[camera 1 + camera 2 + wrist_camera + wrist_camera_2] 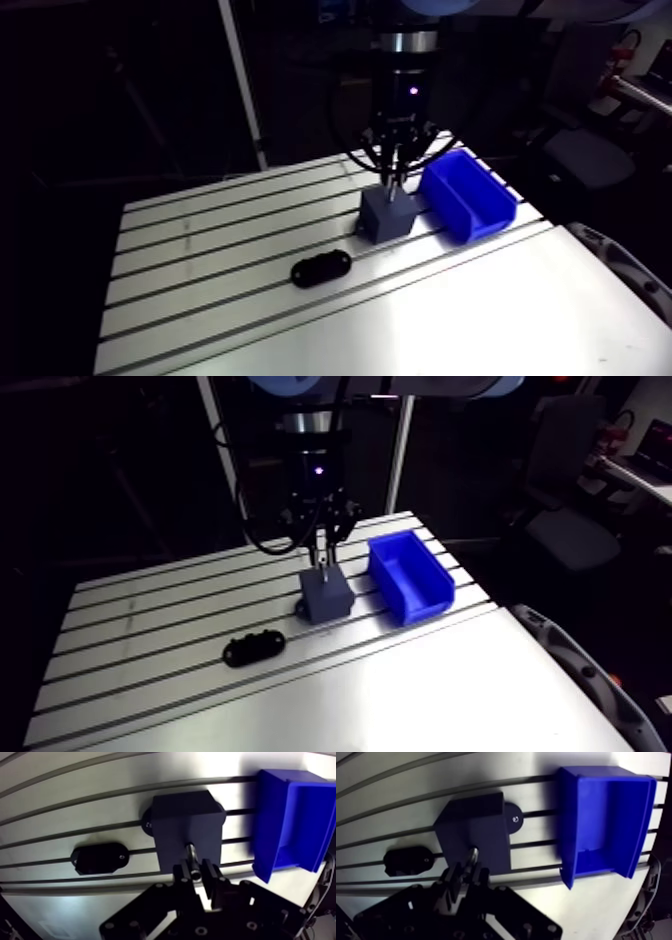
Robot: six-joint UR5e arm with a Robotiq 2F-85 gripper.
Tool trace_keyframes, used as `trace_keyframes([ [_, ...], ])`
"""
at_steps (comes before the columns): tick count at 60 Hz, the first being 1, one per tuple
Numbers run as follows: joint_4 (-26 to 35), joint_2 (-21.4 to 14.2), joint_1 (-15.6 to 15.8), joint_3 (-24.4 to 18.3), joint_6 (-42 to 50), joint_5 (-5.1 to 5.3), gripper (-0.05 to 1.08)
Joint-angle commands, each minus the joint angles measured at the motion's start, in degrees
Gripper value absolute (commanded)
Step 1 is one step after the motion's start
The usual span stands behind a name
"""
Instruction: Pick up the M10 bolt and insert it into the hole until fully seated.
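Observation:
A grey-blue block [187,827] stands on the slotted table [250,220]. My gripper [197,872] hangs straight over it, shut on the M10 bolt [192,854]. The bolt's metal shank points down at the block's top face, its tip at or just inside the hole there; the hole itself is hidden by the bolt. In the arm view the gripper [395,180] stands on top of the block [388,217].
A blue bin [467,193] sits right beside the block, close to the gripper. A black oval part [321,268] lies in a table slot on the block's other side. A black round base [513,819] peeks from under the block.

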Motion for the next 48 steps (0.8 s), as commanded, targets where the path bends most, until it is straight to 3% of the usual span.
trace_keyframes([
  [1, -0.06, 0.28, 0.00, 0.01, -0.01, -0.02, 1.08],
  [36, -1.80, 0.72, 0.00, 0.88, 0.07, -0.02, 1.05],
  [37, -2.04, 0.72, 0.00, 0.89, 0.23, -0.09, 0.95],
  [38, -2.04, 0.72, 0.00, 0.89, 0.23, -0.09, 0.95],
  [39, -2.23, 0.72, 0.00, 0.97, 0.18, -0.03, 0.76],
  [40, -2.23, 0.72, 0.00, 0.97, 0.18, -0.03, 0.76],
  [41, -2.48, 0.72, 0.00, 1.05, 0.09, -0.02, 0.46],
  [42, -2.59, 0.72, 0.00, 1.14, -0.07, -0.02, 0.04],
  [48, -3.01, 0.63, -0.09, 1.25, -0.01, -0.02, 0.00],
])
